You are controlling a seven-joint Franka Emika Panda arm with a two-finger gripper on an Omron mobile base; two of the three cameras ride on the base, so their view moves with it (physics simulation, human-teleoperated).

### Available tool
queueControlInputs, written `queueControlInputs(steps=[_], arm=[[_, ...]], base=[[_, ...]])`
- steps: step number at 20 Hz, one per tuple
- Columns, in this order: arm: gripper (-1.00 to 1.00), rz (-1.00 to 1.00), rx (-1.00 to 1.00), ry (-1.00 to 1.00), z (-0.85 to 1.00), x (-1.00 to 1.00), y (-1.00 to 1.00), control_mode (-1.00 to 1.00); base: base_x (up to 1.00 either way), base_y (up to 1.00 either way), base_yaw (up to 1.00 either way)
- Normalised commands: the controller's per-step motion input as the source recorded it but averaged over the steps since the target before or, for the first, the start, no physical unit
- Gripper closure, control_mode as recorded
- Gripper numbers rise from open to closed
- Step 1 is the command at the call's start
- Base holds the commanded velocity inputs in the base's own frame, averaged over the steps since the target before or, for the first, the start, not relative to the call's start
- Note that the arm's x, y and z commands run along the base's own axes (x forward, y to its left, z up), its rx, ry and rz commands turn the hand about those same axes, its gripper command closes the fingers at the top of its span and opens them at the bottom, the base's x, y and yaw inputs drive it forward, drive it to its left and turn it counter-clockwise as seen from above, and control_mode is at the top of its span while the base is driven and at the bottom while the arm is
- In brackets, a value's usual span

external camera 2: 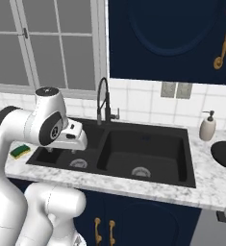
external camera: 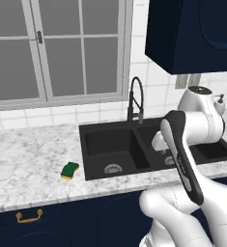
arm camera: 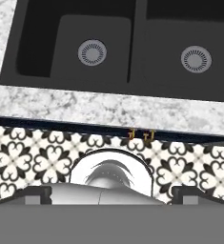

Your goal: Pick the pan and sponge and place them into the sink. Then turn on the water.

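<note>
Marble counter (external camera: 28,159) holds the sponge (external camera: 70,170) left of the empty sink (external camera 2: 148,149); pan (external camera 2: 225,154) sits right. Gripper (arm camera: 111,202) is open and empty. No step complete; faucet (external camera 2: 104,103) off.

Glossy white rounded arm (external camera: 192,202) segments, dark grey joint bands and caps, one long dark strip along a link.

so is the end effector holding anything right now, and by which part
Nothing is held. The sponge lies on the counter left of the sink, and the pan sits on the counter to its right, both apart from the arm.
</note>
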Motion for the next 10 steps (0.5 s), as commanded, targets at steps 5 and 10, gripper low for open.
queueControlInputs(steps=[5, 10], arm=[[-1.00, 0.00, 0.00, 0.00, 0.00, 0.00, 0.00, 1.00], [-1.00, 0.00, 0.00, 0.00, 0.00, 0.00, 0.00, 1.00]], base=[[-0.50, -0.07, 0.01], [-0.49, -0.19, 0.00]])
